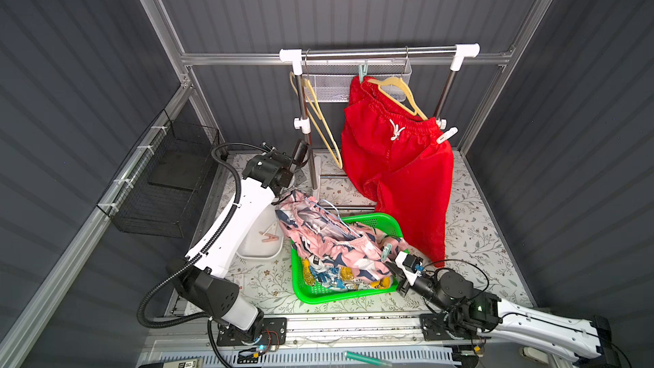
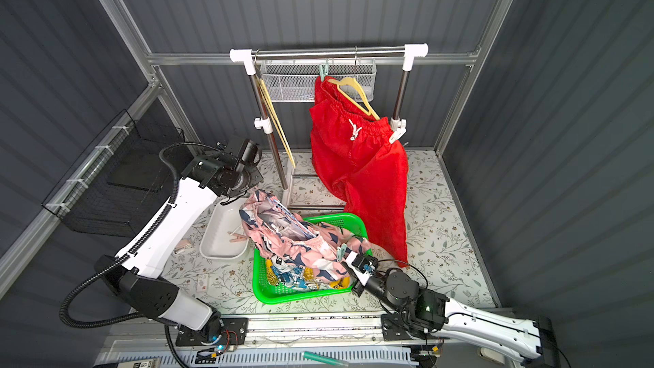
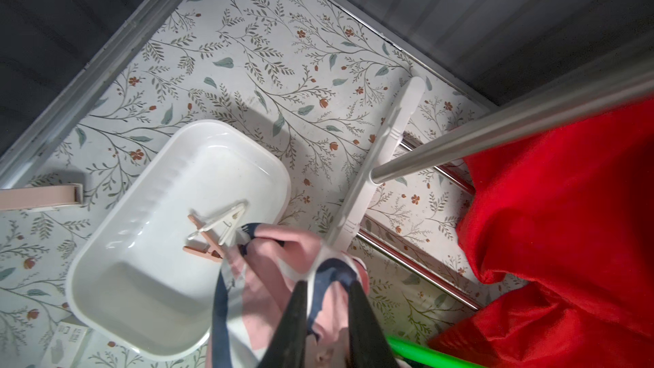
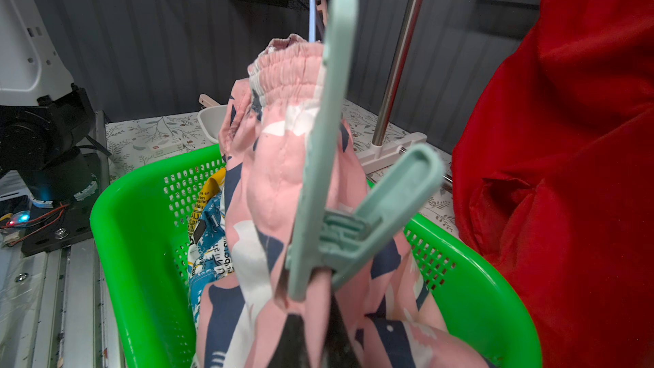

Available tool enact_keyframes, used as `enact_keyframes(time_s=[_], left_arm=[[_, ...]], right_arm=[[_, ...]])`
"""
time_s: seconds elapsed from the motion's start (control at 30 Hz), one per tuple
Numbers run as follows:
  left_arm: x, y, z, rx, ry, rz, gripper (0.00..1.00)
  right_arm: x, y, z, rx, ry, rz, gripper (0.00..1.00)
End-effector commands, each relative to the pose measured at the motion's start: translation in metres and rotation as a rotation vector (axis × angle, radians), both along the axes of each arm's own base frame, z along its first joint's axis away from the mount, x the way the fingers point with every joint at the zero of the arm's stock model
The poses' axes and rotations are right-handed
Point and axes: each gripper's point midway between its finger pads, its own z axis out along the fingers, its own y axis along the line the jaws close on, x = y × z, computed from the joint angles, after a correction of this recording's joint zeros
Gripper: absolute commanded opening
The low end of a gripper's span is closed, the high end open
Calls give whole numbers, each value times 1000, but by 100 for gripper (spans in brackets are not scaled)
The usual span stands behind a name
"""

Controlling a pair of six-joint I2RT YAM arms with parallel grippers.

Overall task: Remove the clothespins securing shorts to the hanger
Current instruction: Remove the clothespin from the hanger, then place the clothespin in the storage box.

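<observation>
Mint-green plastic clothespin: biting the pink navy-and-white printed fabric shorts, just beyond right gripper. Pinching that fabric with right gripper pressed together; clamping another fold of it in left gripper, near a white rounded plastic tub. Probably best: keeping the cloth taut, squeezing both splayed handles fully, sliding off straight. Looking pale, smooth, ribbed at hinge. Resting with the shorts over green perforated plastic basket on floral bench.
</observation>
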Motion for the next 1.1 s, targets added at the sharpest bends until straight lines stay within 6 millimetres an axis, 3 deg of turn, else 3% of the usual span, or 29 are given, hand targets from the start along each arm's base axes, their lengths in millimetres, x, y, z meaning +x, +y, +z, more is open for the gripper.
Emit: enact_keyframes(time_s=[0.0, 0.13, 0.47, 0.8, 1.07], left_arm=[[-6, 26, 2, 82, 22, 10, 18], [-11, 49, -18, 123, 60, 47, 18], [-30, 93, -98, 245, 208, 108, 19], [-15, 112, -150, 257, 278, 140, 20], [18, 117, -168, 347, 245, 110, 21]], right_arm=[[4, -3, 9, 41, -7, -31, 0], [4, -4, 10, 43, -6, -36, 0], [5, -5, 10, 45, -6, -43, 0], [4, -4, 10, 43, -9, -35, 0], [3, -3, 11, 46, -12, -28, 0]])
